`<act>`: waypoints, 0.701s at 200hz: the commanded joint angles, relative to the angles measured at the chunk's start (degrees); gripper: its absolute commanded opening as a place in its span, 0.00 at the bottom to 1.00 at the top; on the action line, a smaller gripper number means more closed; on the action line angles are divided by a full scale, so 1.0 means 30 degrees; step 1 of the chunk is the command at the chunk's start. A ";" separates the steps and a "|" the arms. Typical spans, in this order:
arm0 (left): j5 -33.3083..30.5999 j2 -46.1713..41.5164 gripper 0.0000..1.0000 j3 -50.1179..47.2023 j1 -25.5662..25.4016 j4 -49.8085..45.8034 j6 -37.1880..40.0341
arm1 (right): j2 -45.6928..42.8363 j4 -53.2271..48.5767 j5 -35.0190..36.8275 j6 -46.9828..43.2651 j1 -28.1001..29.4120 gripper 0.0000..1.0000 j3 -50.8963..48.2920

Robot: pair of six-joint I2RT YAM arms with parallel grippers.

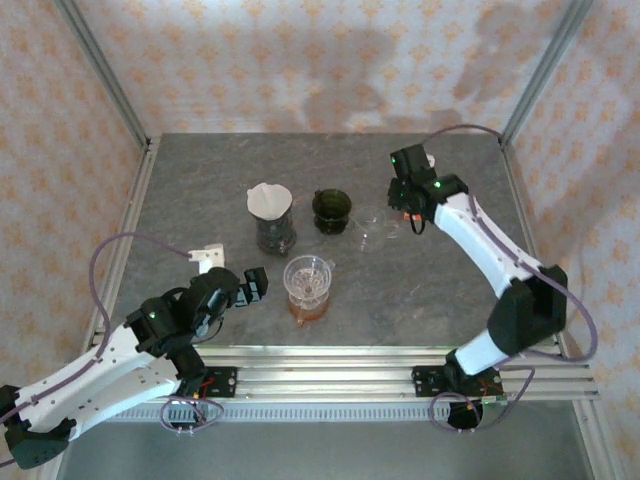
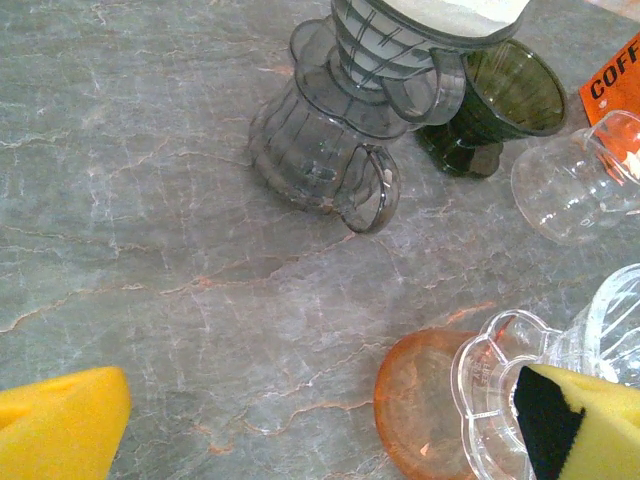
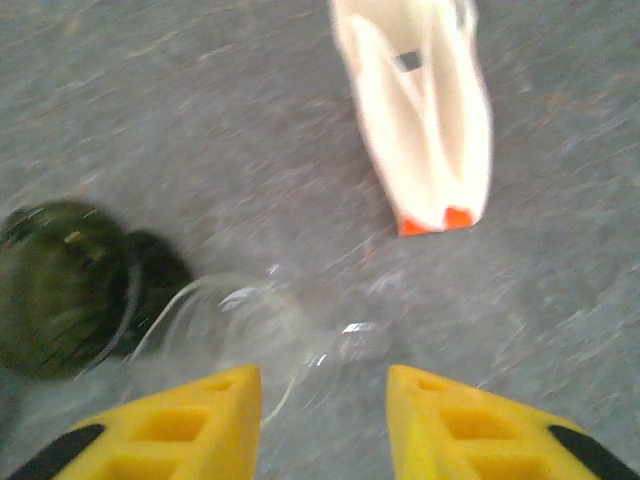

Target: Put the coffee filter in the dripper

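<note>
Filter handling: the coffee filter (image 1: 268, 198) is thin paper, so expect it to be near weightless, floppy and easy to crease or tear. It has no stiffness to push against. Pinch one wall at the upper rim with light force. Don't clamp across the cone, or you'll flatten it.

Look: white, cone-shaped, open mouth up, rim slightly wavy.

Where: it sits in the mouth of the grey dripper (image 2: 390, 50), with its rim poking above the dripper's. The dripper is stacked on a grey ribbed carafe (image 2: 310, 150) at the back left of the table (image 1: 200, 160). By these frames the filter looks seated there already. I can't tell whether you want it in a different dripper.

Neighbours:
- The dark green dripper (image 1: 331, 210) is just right of the carafe.
- A clear glass cup is beside that and stands upright.
- A clear dripper (image 1: 308, 278) sits on an orange base (image 2: 415, 410), nearer the arms.

Right gripper (image 3: 325, 410): the jaws are partly spread with nothing between them, over the clear glass cup. The wrist view is motion-blurred, and a white pack with orange corners (image 3: 420, 120) lies beyond the gripper.

Left gripper (image 2: 320, 430): the jaws are fully spread and empty, just left of the orange-based dripper and well apart from the filter.
</note>
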 commanded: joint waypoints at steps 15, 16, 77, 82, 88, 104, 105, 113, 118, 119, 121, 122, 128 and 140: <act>-0.0086 0.0045 1.00 -0.0260 0.0159 0.0488 0.0087 | 0.3436 -0.1204 0.2282 -0.2556 -0.0938 0.29 0.3628; -0.0097 0.0045 1.00 -0.0267 0.0156 0.0481 0.0083 | 0.3521 -0.1233 0.2276 -0.2583 -0.0968 0.29 0.3712; -0.0122 0.0385 1.00 -0.0509 0.0189 0.0619 0.0050 | 0.6885 -0.1595 0.2456 -0.1151 -0.2285 0.24 0.6748; -0.0112 0.0422 1.00 -0.0509 0.0192 0.0665 0.0092 | 0.7061 -0.1564 0.2411 -0.0880 -0.2380 0.24 0.6879; -0.0114 0.0478 1.00 -0.0509 0.0216 0.0689 0.0111 | 0.7274 -0.1542 0.2369 -0.0581 -0.2434 0.24 0.7001; -0.0133 0.0624 1.00 -0.0487 0.0236 0.0771 0.0145 | 0.7628 -0.1241 0.2122 0.0158 -0.2587 0.24 0.7129; -0.0136 0.0642 1.00 -0.0483 0.0239 0.0784 0.0141 | 0.7639 -0.1237 0.2108 0.0209 -0.2584 0.24 0.7132; -0.0086 0.0704 1.00 -0.0480 0.0223 0.0801 0.0163 | 0.7776 -0.1077 0.2069 0.0482 -0.2617 0.24 0.7160; -0.0080 0.0741 1.00 -0.0476 0.0226 0.0825 0.0167 | 0.7864 -0.0991 0.2025 0.0627 -0.2625 0.24 0.7168; -0.0080 0.0745 1.00 -0.0478 0.0234 0.0826 0.0167 | 0.7889 -0.0980 0.2001 0.0649 -0.2632 0.24 0.7181; -0.0101 0.0748 1.00 -0.0457 0.0240 0.0833 0.0189 | 0.7929 -0.0943 0.1939 0.0680 -0.2637 0.24 0.7213; -0.0105 0.0748 1.00 -0.0439 0.0241 0.0844 0.0192 | 0.7965 -0.0942 0.1914 0.0704 -0.2638 0.24 0.7203; -0.0100 0.0777 1.00 -0.0450 0.0264 0.0848 0.0196 | 0.8070 -0.0890 0.1736 0.0807 -0.2661 0.24 0.7294; -0.0081 0.0807 1.00 -0.0436 0.0251 0.0811 0.0225 | 0.8382 -0.0936 0.1500 0.0974 -0.2662 0.24 0.7484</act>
